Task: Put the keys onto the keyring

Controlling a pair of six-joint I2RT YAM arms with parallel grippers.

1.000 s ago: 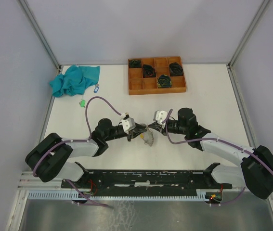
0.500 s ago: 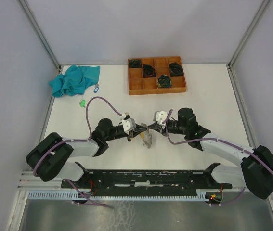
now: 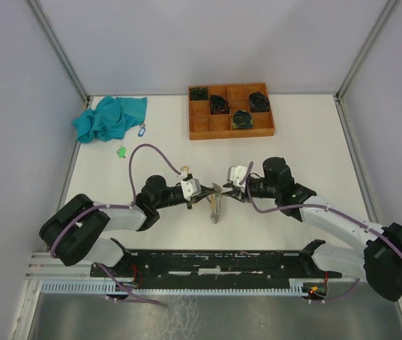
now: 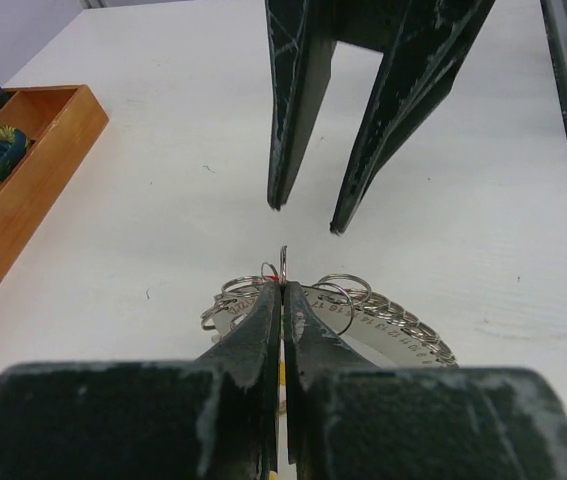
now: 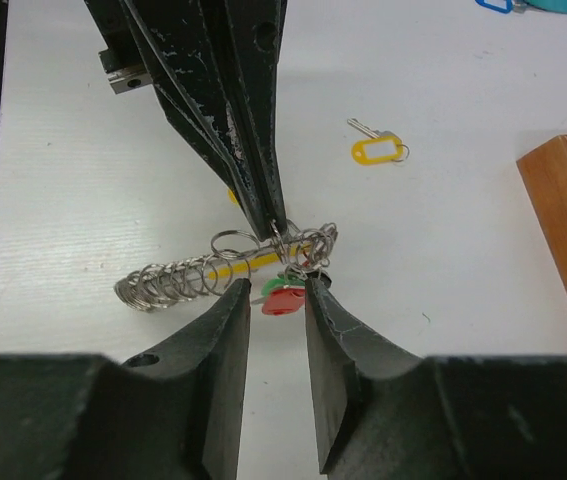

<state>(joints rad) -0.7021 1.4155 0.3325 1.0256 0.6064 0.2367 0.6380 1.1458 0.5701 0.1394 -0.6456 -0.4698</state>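
**Right pincer parted, left pincer closed on the keyring bundle**

Compared with the frame a second earlier, the right pincer (image 3: 224, 191) is now seen parted where it was clamped. The left pincer (image 3: 205, 192) is seen pressed together where a small gap was left. The keyring bundle (image 3: 216, 206) is hung more steeply below the two tips at the centre of the top view, no longer spread toward the lower right.

The yellow-tagged key (image 5: 376, 150) is laid flat on the worktop (image 5: 443, 250), in the upper right of the right wrist view, well apart from both pincers. A green tag (image 5: 267, 288) and a red tag (image 5: 285, 302) are carried on the bundle, just beyond the right pincer's tips. A blue-tagged key (image 3: 142, 130) is seen beside the teal cloth (image 3: 110, 117) in the upper left of the top view, and a green-tagged key (image 3: 121, 151) lies just below it.

The left pincer is closed on one thin ring of the bundle, which is held upright between its tips. The right pincer is opened only narrowly, and nothing is gripped between its fingers. Its tips are placed just beside the held ring. Whether the tags are touched cannot be told.
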